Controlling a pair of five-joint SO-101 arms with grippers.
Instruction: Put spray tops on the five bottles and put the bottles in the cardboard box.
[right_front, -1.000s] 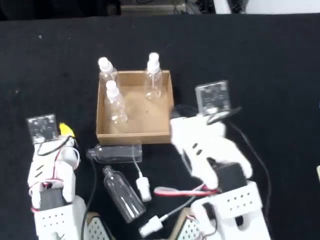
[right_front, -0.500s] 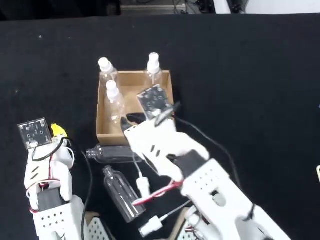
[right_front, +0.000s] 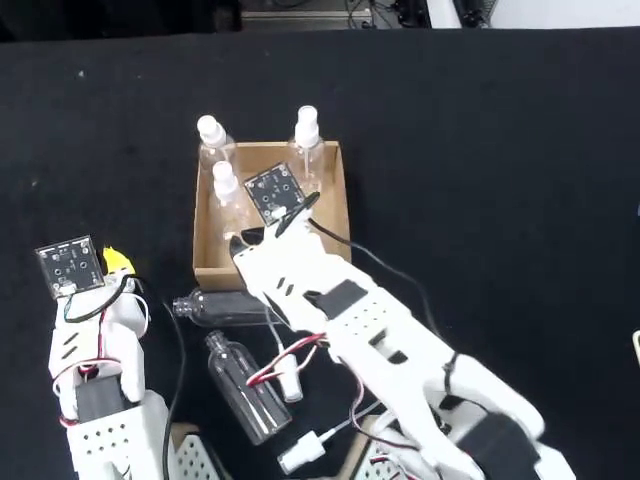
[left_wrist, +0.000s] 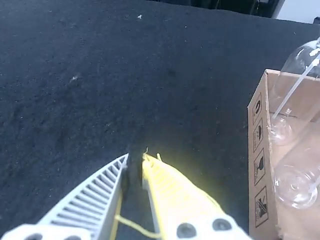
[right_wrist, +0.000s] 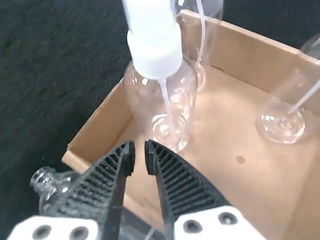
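Three capped bottles stood in the cardboard box. Two uncapped bottles lay on the worktop just before it, near two loose spray tops. The right gripper hung over the box's front corner, fingers together and empty. The left gripper, fingers likewise together, sat above the worktop beside the box.

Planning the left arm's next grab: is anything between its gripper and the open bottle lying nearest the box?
Nothing visible lies on the cloth between the left gripper and the neck of the bottle. The right arm stretches above its other end and the front wall of the box.
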